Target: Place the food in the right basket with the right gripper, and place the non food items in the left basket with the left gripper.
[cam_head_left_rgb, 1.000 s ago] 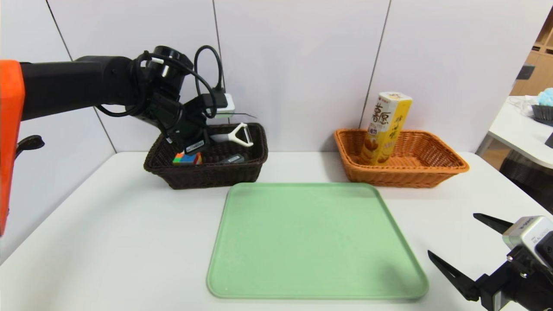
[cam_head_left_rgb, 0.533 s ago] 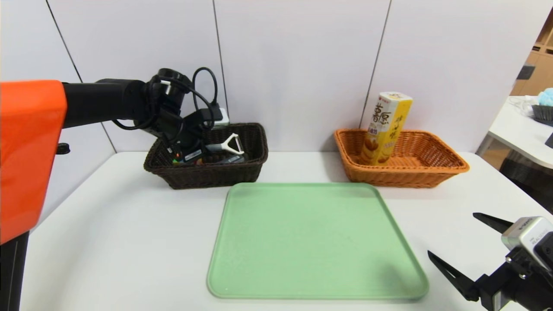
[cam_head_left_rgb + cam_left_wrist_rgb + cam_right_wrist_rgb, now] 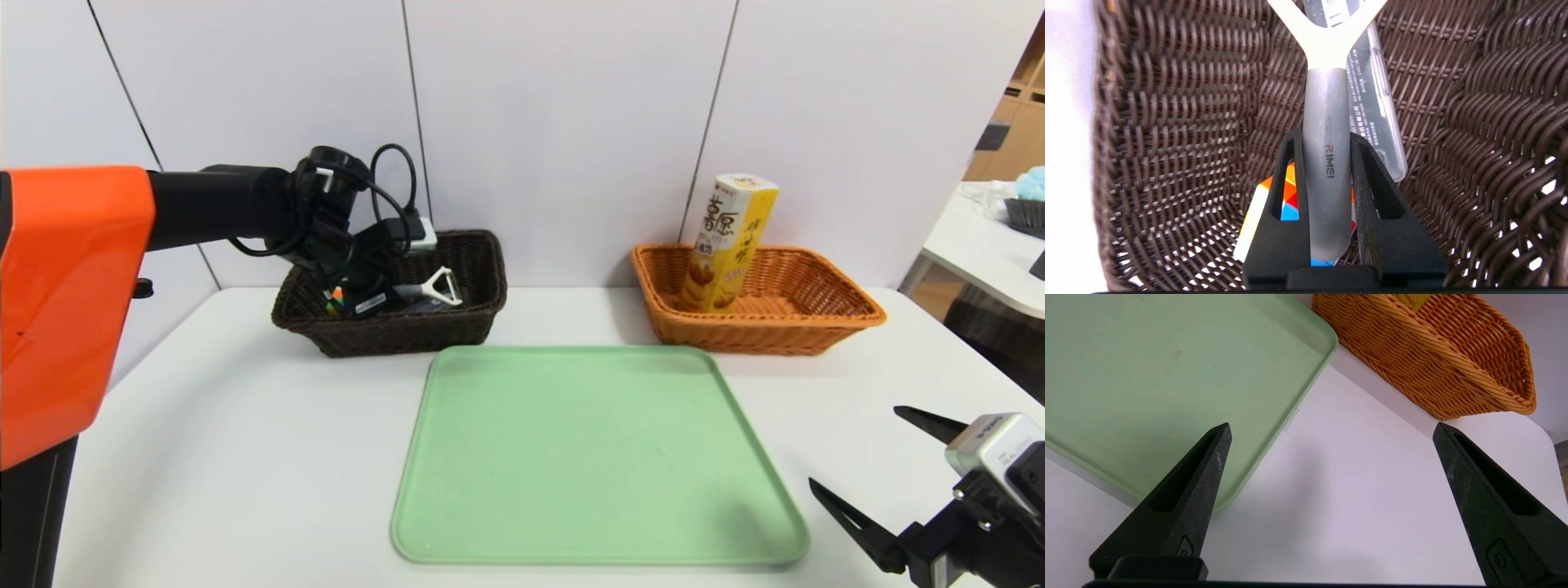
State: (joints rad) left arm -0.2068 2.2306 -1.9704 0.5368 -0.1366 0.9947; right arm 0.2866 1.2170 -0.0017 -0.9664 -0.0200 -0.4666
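My left gripper (image 3: 384, 298) reaches down into the dark brown left basket (image 3: 408, 331) and is shut on the grey handle of a white-headed peeler (image 3: 441, 287). In the left wrist view the peeler (image 3: 1327, 163) lies between the jaws of the left gripper (image 3: 1326, 136), above a colourful cube (image 3: 1250, 227) and a flat clear-cased item (image 3: 1372, 106) on the basket's floor (image 3: 1180, 122). A yellow snack box (image 3: 731, 241) stands tilted in the orange right basket (image 3: 816, 327). My right gripper (image 3: 856, 445) hovers open over the table's near right corner, holding nothing.
A light green tray (image 3: 588, 457) lies in the middle of the white table, and its corner (image 3: 1147, 375) is beside the right gripper (image 3: 1332, 426). The orange basket (image 3: 1433, 363) lies beyond it. The colourful cube (image 3: 333, 304) shows at the dark basket's left end.
The left arm has come down, lowering the peeler from above the dark basket's rim to inside the basket. The right arm has stayed put.
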